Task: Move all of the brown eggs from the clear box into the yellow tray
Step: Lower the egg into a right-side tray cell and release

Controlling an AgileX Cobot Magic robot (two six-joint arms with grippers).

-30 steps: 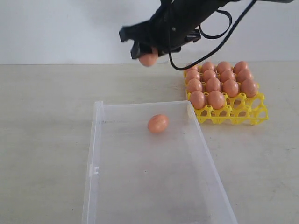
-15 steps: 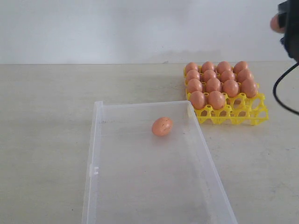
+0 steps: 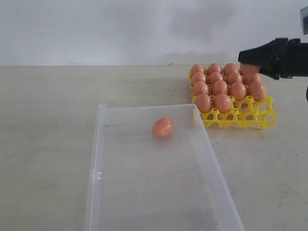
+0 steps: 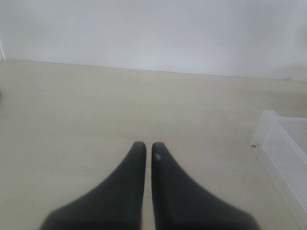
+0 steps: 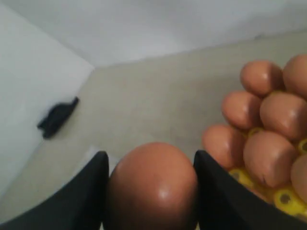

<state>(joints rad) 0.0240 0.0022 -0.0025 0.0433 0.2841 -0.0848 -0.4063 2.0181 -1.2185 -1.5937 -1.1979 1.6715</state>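
Note:
One brown egg [image 3: 162, 127] lies in the far part of the clear box [image 3: 98, 144]. The yellow tray [image 3: 262, 118] stands to the box's far right, and several brown eggs [image 3: 220, 87] fill most of its cups. My right gripper [image 3: 248, 57] reaches in from the right edge, low over the tray's far right corner. In the right wrist view its fingers [image 5: 211, 191] are shut on another brown egg [image 5: 152, 187], with the tray's eggs [image 5: 268, 158] just beyond. My left gripper [image 4: 145, 146] is shut and empty over bare table, beside a corner of the clear box [image 4: 283, 143].
The tray's two nearest right cups [image 3: 252, 113] show yellow lattice with no egg in them. A beige table [image 3: 48, 120] runs to a white wall. A small dark shape [image 5: 57, 117] lies far off on the table in the right wrist view.
My right gripper has swung with its egg from above the box's far edge, out past the right edge, and back in over the tray. The egg in the box has rocked slightly.

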